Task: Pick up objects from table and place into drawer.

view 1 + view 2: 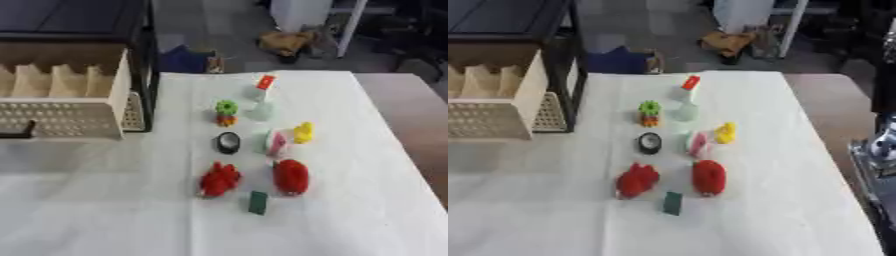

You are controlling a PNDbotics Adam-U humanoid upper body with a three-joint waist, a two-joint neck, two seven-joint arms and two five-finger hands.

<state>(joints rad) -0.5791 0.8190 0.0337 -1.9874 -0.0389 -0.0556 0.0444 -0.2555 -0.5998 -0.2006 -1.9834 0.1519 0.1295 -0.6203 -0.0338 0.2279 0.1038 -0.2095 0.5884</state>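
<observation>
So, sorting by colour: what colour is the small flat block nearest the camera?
Dark green block, clearest in the left eye view.

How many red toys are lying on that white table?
2, side by side near the front: a spiky red toy on the left and a rounder red toy on the right. The small flag-like piece farther back also looks reddish.

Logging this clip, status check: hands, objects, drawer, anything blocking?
No hands on the table. Objects untouched on white cloth: two red toys, yellow toy, black ring. Drawer open at left, path unobstructed.
</observation>
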